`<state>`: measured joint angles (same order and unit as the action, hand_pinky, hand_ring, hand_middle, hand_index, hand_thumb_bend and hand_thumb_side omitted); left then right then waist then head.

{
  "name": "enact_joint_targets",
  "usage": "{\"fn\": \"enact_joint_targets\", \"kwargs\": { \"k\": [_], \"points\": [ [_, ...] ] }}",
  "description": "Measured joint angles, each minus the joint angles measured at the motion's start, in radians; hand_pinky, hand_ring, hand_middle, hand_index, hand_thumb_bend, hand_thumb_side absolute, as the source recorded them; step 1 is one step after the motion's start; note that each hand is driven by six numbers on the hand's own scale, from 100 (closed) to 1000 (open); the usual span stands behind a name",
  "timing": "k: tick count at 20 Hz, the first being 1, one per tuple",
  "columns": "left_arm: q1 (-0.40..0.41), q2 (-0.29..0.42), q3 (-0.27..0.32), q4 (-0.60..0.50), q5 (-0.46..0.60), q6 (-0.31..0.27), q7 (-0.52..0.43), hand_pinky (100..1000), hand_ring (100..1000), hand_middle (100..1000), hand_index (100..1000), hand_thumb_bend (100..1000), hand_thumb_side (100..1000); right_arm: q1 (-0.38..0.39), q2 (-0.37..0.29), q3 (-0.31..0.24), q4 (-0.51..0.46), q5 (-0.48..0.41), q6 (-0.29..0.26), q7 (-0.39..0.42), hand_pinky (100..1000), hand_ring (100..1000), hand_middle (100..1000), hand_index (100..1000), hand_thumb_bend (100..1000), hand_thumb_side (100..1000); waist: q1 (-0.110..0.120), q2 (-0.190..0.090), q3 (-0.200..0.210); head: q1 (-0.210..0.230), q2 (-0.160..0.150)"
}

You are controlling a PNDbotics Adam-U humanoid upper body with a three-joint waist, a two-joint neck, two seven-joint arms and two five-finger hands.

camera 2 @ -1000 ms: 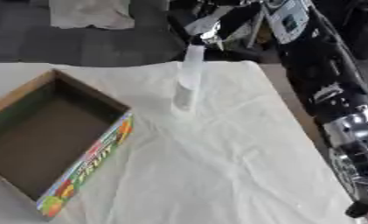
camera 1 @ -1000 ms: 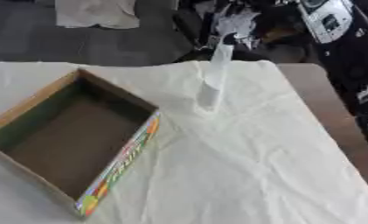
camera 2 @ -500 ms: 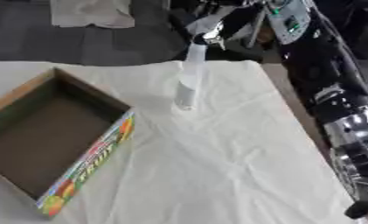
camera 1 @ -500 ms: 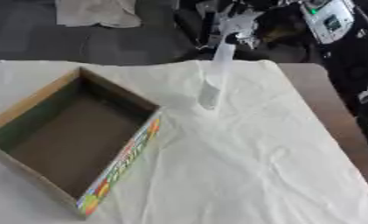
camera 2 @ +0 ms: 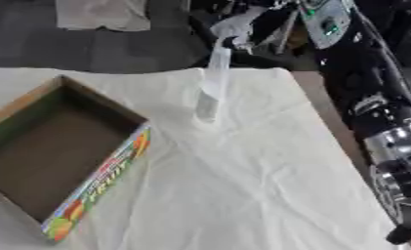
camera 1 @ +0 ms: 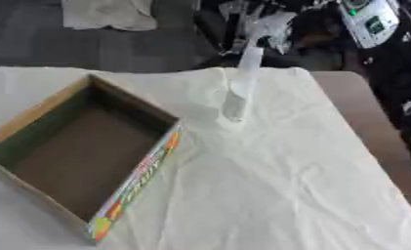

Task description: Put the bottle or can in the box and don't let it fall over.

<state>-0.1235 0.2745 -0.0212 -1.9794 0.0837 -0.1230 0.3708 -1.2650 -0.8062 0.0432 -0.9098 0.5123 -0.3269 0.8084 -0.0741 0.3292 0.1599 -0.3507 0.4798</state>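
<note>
Box [camera 1: 80,156] sits open on the desk's [camera 1: 268,195] white cloth, nothing visible in it. Bottle [camera 1: 240,84] stands upright, slightly tilted, just right of the box, not touching it. Your right arm [camera 2: 388,141] shows in both eye views; in the right one, a dark tip [camera 2: 400,235] at the lower corner, well below and right of the bottle, can't tell if it's open. Left hand not visible.

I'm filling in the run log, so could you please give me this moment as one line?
bottle: upright on white cloth, right of box | box: empty | right arm: at right edge, right hand visible | step: bottle not yet grasped
</note>
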Motion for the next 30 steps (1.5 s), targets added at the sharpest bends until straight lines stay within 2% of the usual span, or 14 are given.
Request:
{"fn": "enact_joint_targets", "kwargs": {
  "k": [4,11,16,24,30],
  "points": [
    [0.000,0.000,0.000,0.000,0.000,0.000,0.000,941,562,702,603,177,866,0.000,0.000,-0.002,0.006,0.015,0.002,0.001,869,822,895,840,352,163,-0.001,0.000,0.000,0.000,0.000],
    [-0.001,0.000,0.000,0.000,0.000,0.001,-0.001,942,562,701,602,177,867,-0.001,0.000,-0.005,0.012,0.029,0.006,-0.004,862,799,888,828,307,171,-0.002,0.002,0.002,0.000,0.000],
    [-0.001,0.000,0.000,0.000,0.000,0.003,-0.002,943,563,700,602,178,866,-0.004,0.000,-0.005,0.012,-0.003,0.013,0.009,846,779,878,817,280,177,-0.002,0.002,0.000,0.000,0.000],
    [-0.001,0.000,0.000,0.000,0.000,0.006,-0.002,945,564,701,602,179,866,-0.010,0.001,-0.005,0.012,-0.026,0.041,0.041,822,760,753,808,265,161,-0.005,0.002,-0.002,0.003,0.002],
    [-0.001,0.000,0.000,0.000,0.000,0.007,-0.002,945,565,701,602,180,865,-0.010,0.001,-0.006,0.012,-0.026,0.053,0.054,805,742,718,797,256,148,-0.008,0.001,-0.004,0.006,0.003]
  ]
}}
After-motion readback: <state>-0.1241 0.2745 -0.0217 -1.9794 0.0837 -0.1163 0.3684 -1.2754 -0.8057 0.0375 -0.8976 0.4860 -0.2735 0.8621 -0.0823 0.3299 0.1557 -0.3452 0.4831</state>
